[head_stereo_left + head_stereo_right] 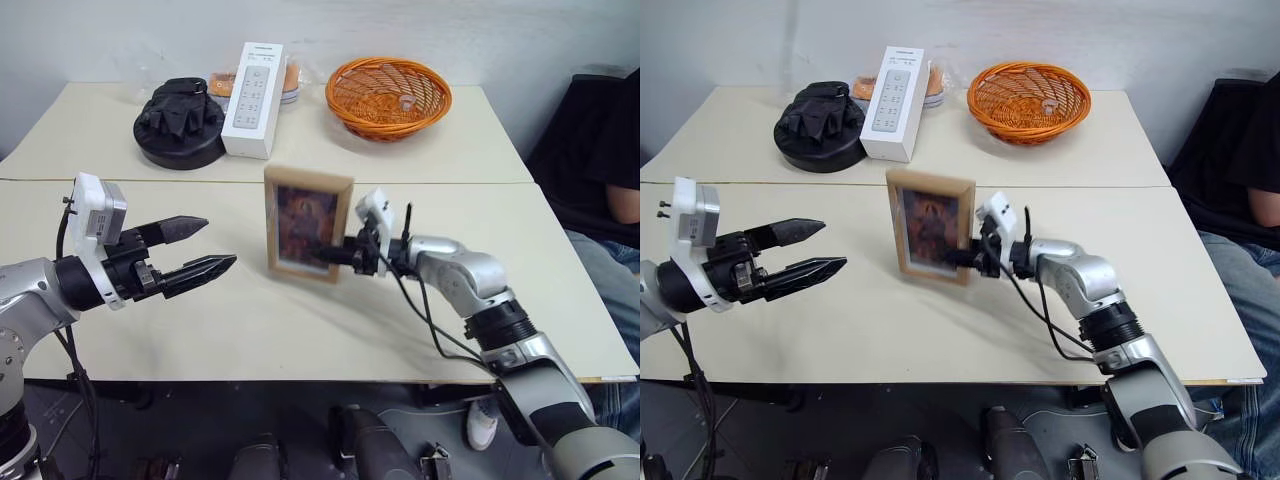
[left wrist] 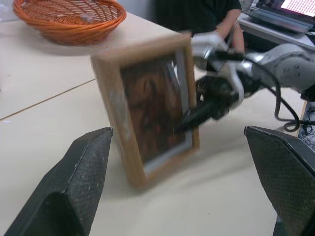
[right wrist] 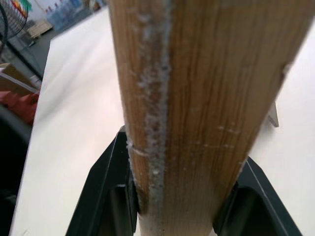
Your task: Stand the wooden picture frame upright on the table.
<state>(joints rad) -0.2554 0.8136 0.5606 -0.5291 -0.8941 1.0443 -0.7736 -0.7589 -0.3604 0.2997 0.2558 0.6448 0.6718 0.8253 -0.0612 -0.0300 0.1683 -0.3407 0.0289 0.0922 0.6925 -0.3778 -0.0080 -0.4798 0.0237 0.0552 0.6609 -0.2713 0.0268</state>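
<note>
Two grippers are seen over the table (image 1: 250,330), pretty much facing each other. The wooden picture frame (image 1: 308,224) is stood upright near the middle of the tabletop, picture side toward the camera, and its right edge is pinched by the right gripper (image 1: 338,256), jaws clamped on the wood. The left gripper (image 1: 205,248) is held off to the frame's left, apart from it, fingers spread wide with nothing between them. Further back, an orange basket (image 1: 389,96), a white box (image 1: 252,99) and a black glove (image 1: 180,118) are parked.
</note>
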